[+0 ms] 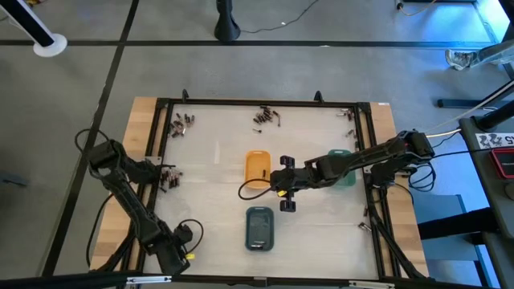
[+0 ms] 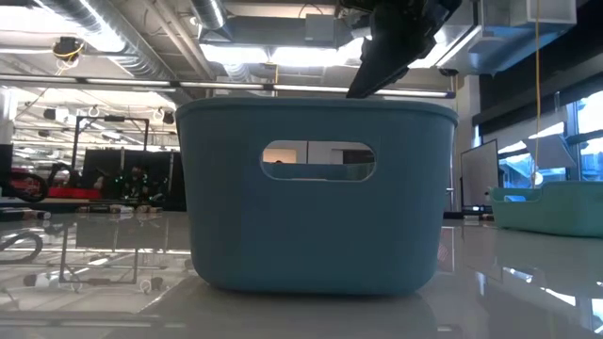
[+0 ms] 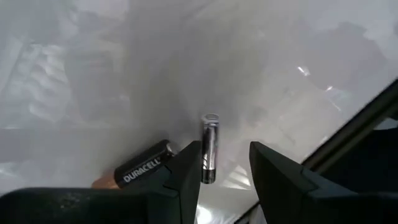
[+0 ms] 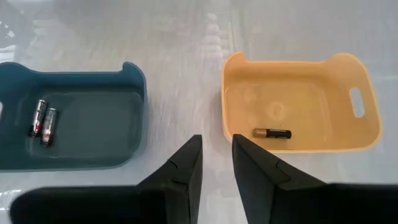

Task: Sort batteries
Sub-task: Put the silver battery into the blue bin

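In the left wrist view a silvery battery lies on the table between the open fingers of my left gripper, close beside one finger. A black Duracell battery lies just outside that finger. In the high view this gripper points down at the table's near-left corner. My right gripper hangs open and empty above the table's middle, between the slate-blue tray, which holds two batteries, and the orange tray, which holds one battery.
More battery piles lie at the far left, far middle and far right. A green tray sits partly under my right arm. A black frame rims the table. The slate-blue tray fills the low view.
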Robot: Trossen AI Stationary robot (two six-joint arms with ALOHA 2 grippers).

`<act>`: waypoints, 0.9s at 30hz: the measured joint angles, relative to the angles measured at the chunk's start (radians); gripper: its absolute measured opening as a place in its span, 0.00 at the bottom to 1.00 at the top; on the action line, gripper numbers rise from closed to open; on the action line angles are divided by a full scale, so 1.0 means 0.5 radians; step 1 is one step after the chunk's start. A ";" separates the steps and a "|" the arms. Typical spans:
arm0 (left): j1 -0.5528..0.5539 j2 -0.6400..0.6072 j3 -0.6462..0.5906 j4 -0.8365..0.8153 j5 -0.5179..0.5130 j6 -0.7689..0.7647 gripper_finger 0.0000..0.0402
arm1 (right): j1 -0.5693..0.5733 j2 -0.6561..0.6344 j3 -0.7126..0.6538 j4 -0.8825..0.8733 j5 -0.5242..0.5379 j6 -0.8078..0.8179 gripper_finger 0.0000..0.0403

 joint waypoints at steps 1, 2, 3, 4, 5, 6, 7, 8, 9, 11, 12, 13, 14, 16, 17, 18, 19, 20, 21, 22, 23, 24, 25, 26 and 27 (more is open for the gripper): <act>0.000 0.009 0.000 -0.007 -0.003 0.000 0.32 | 0.000 0.000 0.000 -0.002 0.000 0.000 0.22; -0.002 0.021 0.001 -0.015 -0.001 0.000 0.32 | 0.000 0.000 0.000 -0.006 0.000 0.000 0.22; -0.002 0.035 0.001 -0.018 0.007 0.000 0.32 | 0.000 0.000 0.000 -0.008 0.000 0.000 0.22; -0.002 0.047 0.002 -0.015 0.018 0.000 0.32 | 0.000 0.000 0.000 -0.008 0.000 0.000 0.22; -0.002 0.057 0.003 -0.011 0.029 0.002 0.32 | 0.000 0.000 0.000 -0.009 0.000 0.000 0.22; -0.001 0.069 0.007 -0.013 0.047 0.004 0.32 | 0.000 0.000 0.000 -0.010 0.000 0.000 0.22; 0.000 0.082 0.009 -0.013 0.059 0.016 0.32 | 0.000 0.000 0.000 -0.010 0.000 0.000 0.22; 0.001 0.095 0.011 -0.014 0.067 0.026 0.32 | 0.000 0.000 0.000 -0.010 0.000 0.000 0.22; 0.001 0.107 0.011 -0.015 0.068 0.039 0.32 | 0.000 0.000 0.000 -0.009 0.001 0.000 0.22; 0.001 0.128 0.012 -0.027 0.070 0.050 0.32 | 0.000 0.000 0.000 -0.009 0.011 0.000 0.22; 0.001 0.137 0.013 -0.034 0.073 0.050 0.32 | 0.000 0.000 0.000 -0.009 0.021 0.000 0.22; 0.001 0.145 0.014 -0.041 0.075 0.049 0.31 | 0.000 0.000 0.000 -0.010 0.022 0.001 0.22; 0.002 0.151 0.014 -0.049 0.076 0.049 0.31 | 0.001 0.000 0.000 -0.011 0.023 0.002 0.22; 0.002 0.163 0.015 -0.064 0.070 0.056 0.27 | 0.000 0.000 0.000 -0.014 0.022 0.002 0.22; 0.001 0.164 0.014 -0.070 0.059 0.059 0.25 | 0.001 0.000 0.000 -0.014 0.023 0.002 0.22; 0.000 0.165 0.014 -0.078 0.041 0.062 0.22 | 0.001 0.000 0.000 -0.014 0.022 0.002 0.22; 0.000 0.165 0.014 -0.089 0.017 0.060 0.18 | 0.001 0.000 0.000 -0.014 0.023 0.003 0.22; 0.000 0.165 0.013 -0.100 -0.003 0.059 0.15 | 0.001 0.000 0.000 -0.014 0.023 0.003 0.22; 0.000 0.165 0.012 -0.104 -0.013 0.060 0.10 | 0.001 0.000 0.000 -0.014 0.024 0.003 0.22; 0.000 0.165 0.012 -0.105 -0.018 0.068 0.07 | 0.001 0.000 0.000 -0.014 0.024 0.003 0.22; 0.000 0.165 0.012 -0.105 -0.020 0.070 0.04 | 0.001 0.000 0.000 -0.014 0.024 0.004 0.22; 0.000 0.165 0.012 -0.105 -0.030 0.069 0.03 | 0.001 0.000 0.000 -0.014 0.024 0.004 0.22; 0.000 0.165 0.012 -0.103 -0.040 0.070 0.04 | 0.001 0.000 0.000 -0.014 0.024 0.005 0.22; 0.000 0.165 0.011 -0.099 -0.050 0.082 0.04 | 0.001 0.000 0.000 -0.015 0.024 0.005 0.22; 0.000 0.165 0.012 -0.093 -0.053 0.106 0.06 | 0.001 0.000 0.000 -0.015 0.024 0.005 0.22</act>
